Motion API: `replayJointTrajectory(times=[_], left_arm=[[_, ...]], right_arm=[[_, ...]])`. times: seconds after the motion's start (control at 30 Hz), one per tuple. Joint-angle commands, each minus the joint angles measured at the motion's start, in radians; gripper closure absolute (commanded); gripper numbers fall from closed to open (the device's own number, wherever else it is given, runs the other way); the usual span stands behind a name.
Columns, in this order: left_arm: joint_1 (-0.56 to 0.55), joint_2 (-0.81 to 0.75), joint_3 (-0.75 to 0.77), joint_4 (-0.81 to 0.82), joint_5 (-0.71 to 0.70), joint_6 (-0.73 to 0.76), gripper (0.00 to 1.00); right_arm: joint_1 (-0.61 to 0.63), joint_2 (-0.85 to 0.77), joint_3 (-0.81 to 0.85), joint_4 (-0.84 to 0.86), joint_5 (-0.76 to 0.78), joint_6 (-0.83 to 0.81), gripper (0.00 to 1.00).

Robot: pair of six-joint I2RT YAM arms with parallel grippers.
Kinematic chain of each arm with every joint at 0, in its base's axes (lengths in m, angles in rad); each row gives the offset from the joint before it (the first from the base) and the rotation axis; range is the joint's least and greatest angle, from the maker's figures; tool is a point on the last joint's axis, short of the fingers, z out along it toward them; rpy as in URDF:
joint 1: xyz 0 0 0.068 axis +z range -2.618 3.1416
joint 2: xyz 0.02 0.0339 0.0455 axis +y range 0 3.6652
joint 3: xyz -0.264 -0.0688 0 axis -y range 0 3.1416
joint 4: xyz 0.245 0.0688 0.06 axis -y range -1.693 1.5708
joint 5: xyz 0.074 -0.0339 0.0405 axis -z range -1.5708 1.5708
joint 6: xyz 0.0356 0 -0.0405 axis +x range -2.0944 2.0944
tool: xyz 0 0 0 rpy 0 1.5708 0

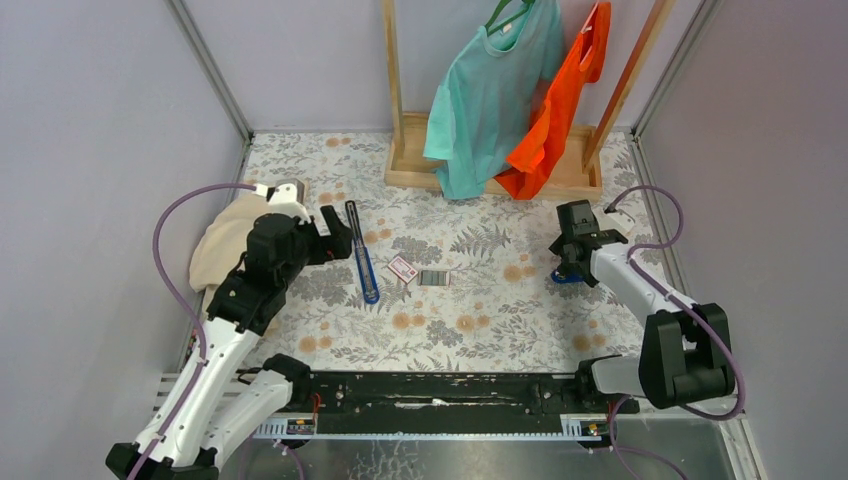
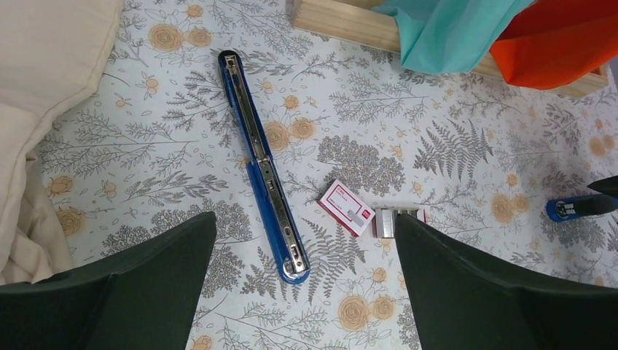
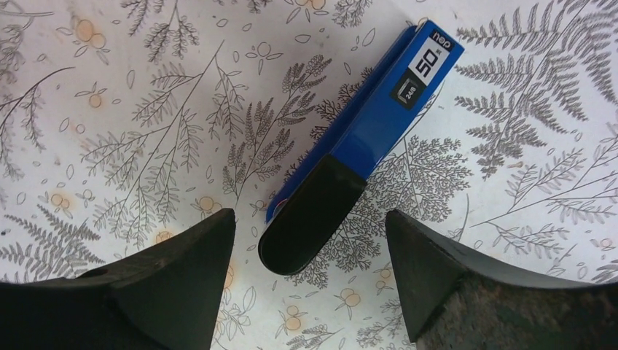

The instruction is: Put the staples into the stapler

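A long blue stapler (image 1: 361,253) lies opened flat on the floral cloth, its metal channel facing up; it also shows in the left wrist view (image 2: 262,168). The silvery staples (image 1: 433,278) lie to its right, beside a red-and-white staple box (image 1: 402,267). In the left wrist view the staples (image 2: 388,221) are partly hidden behind my right finger, next to the box (image 2: 347,208). My left gripper (image 1: 338,234) (image 2: 304,219) is open and empty above the stapler's left side. My right gripper (image 1: 570,264) (image 3: 310,212) is open over a second, closed blue stapler (image 3: 368,135) with a black end.
A wooden rack (image 1: 490,170) with a teal shirt (image 1: 490,90) and an orange shirt (image 1: 555,120) stands at the back. A beige cloth (image 1: 225,240) lies at the left edge. The second stapler (image 1: 566,277) lies at the right.
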Motion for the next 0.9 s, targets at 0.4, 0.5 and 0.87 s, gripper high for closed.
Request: replayJointTrajectory(times=[0.4,0.5,0.87], left_arm=[[-0.025,-0.009,-0.017,0.083,0.075,0.040,0.00],[-0.025,0.000,-0.022,0.101,0.139,0.046,0.00],[-0.026,0.154,0.012,0.111,0.373,-0.059,0.00]], right_arm=[[-0.026,0.125,0.028,-0.023,-0.005,0.227,0.56],[-0.026,0.094,0.021,-0.028,-0.030,0.211,0.69],[-0.025,-0.145,-0.107,0.131,-0.344,0.053,1.00]])
